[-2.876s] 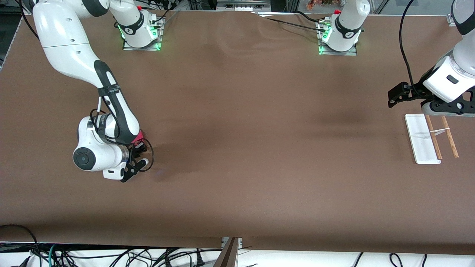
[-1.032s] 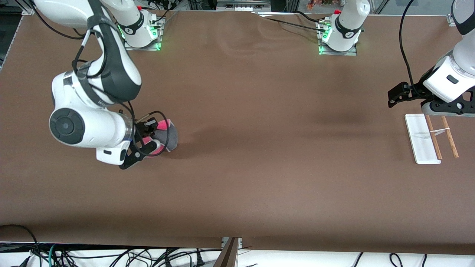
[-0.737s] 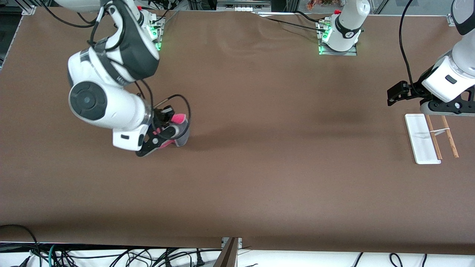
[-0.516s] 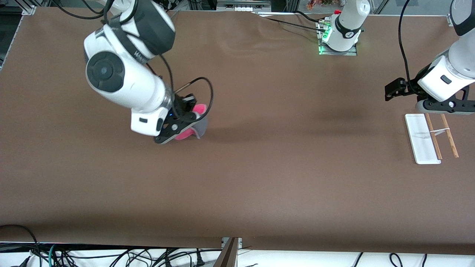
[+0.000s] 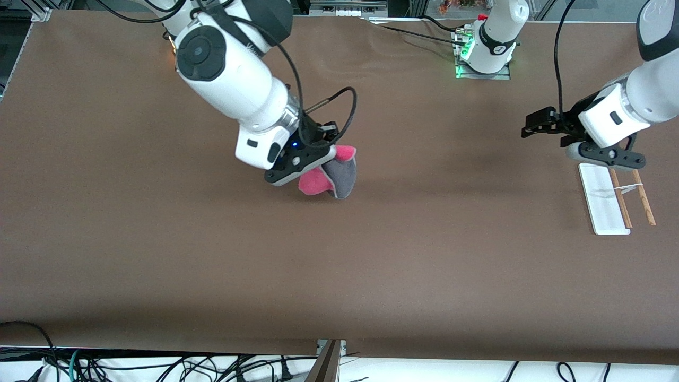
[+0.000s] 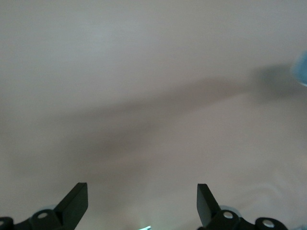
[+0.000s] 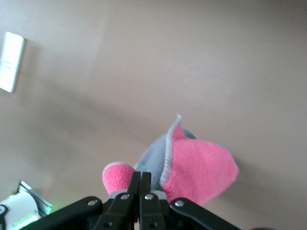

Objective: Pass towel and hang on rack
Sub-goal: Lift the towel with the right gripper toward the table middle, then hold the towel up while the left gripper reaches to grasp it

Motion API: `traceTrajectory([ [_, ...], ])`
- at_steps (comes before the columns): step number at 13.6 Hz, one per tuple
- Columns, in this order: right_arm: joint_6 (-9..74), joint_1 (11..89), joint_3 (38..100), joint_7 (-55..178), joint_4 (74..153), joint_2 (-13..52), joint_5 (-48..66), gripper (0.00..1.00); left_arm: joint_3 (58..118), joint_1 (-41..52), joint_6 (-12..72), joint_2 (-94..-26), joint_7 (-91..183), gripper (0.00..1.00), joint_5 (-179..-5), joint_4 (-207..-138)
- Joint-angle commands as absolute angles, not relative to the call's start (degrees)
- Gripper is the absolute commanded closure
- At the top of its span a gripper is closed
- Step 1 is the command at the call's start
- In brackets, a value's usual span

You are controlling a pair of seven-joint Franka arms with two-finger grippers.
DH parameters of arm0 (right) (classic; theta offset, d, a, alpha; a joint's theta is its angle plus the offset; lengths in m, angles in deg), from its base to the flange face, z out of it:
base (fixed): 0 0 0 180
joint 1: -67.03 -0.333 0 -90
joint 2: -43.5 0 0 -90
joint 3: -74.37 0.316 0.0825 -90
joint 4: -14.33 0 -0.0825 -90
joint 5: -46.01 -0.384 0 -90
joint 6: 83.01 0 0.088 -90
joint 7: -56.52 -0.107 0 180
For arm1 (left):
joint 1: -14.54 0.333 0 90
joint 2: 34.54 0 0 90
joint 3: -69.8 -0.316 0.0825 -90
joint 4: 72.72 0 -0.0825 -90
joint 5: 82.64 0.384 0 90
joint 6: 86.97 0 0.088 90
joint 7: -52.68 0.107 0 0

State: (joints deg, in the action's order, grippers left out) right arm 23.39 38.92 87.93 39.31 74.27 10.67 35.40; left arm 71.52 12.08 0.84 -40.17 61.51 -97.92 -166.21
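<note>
over mid-table the right end effector [image 5: 318,156] grips the towel [image 5: 331,178].

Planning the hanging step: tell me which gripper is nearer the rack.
Left. The left gripper hovers open just beside the rack; the right gripper, shut on the towel, is over mid-table.

The right gripper [image 7: 139,184] has its fingers [image 7: 133,182] pressed together on the towel [image 7: 199,167], which hangs below them over the brown table [image 7: 144,62], pink face out, grey underside folded. The white rack base [image 7: 10,61] lies well apart.
</note>
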Motion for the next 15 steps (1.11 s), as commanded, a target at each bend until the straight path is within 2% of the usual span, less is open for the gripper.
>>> traceTrajectory([
  [1,27.98,35.58,87.82,35.70,73.65,10.37,34.41,1.00,71.21,11.82,0.92,-44.19,71.19,0.00,-108.08,-165.53],
  [5,31.34,32.32,87.91,34.81,73.65,10.02,34.41,1.00,71.29,11.29,6.71,-50.18,91.48,0.00,-125.75,-167.46],
  [8,32.13,31.70,87.91,34.72,73.65,10.02,34.41,1.00,71.82,11.29,8.22,-50.01,101.51,0.00,-133.33,-170.71],
  [10,32.65,31.70,88.17,34.72,73.65,10.02,34.32,1.00,74.36,11.47,9.61,-49.05,104.78,0.00,-136.68,-174.40],
  [13,32.74,31.70,88.34,34.89,73.57,10.02,34.32,1.00,83.83,11.47,24.25,-41.51,105.15,0.00,-136.78,-182.30],
  [15,32.92,31.70,88.26,34.90,73.56,10.11,34.32,1.00,87.28,11.64,27.29,-40.08,104.97,0.00,-136.95,-182.85],
])
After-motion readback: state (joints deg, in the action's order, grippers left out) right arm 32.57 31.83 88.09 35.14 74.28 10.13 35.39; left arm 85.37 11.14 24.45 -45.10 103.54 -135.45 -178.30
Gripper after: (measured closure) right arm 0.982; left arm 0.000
